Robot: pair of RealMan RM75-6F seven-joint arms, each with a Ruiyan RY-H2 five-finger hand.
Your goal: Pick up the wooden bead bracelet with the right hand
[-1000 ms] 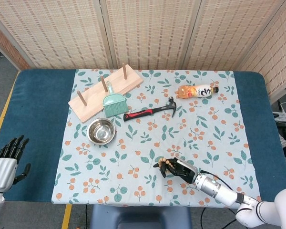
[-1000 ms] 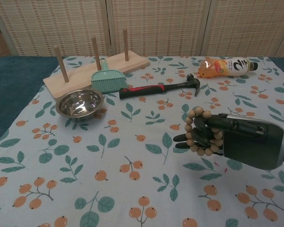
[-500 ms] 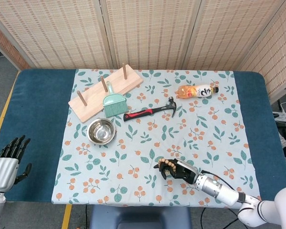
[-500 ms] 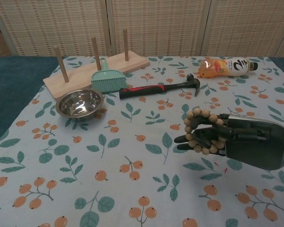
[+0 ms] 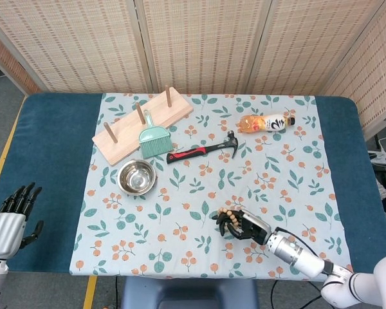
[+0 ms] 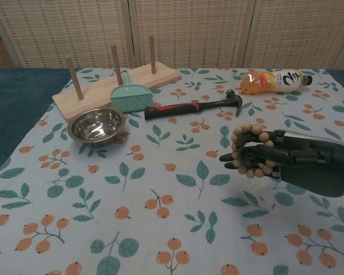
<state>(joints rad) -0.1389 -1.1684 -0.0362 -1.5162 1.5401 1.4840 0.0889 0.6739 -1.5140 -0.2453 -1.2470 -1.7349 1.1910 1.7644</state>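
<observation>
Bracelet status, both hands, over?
Right hand holds bracelet, off the cloth. Left hand open at table edge. Nothing in the way.

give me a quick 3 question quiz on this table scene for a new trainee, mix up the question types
1. True or false: the wooden bead bracelet lies flat on the cloth with no hand near it.
2. Multiple choice: what lies just beyond the steel bowl in the chest view? A) the drink bottle B) the teal brush C) the hammer
3. Fill in: the left hand holds ____.

Key
1. False: the right hand holds the bracelet, its fingers through the loop.
2. B: the teal brush rests against the wooden peg board; the hammer and drink bottle lie further right.
3. Nothing; it is open above the table's edge.
</observation>
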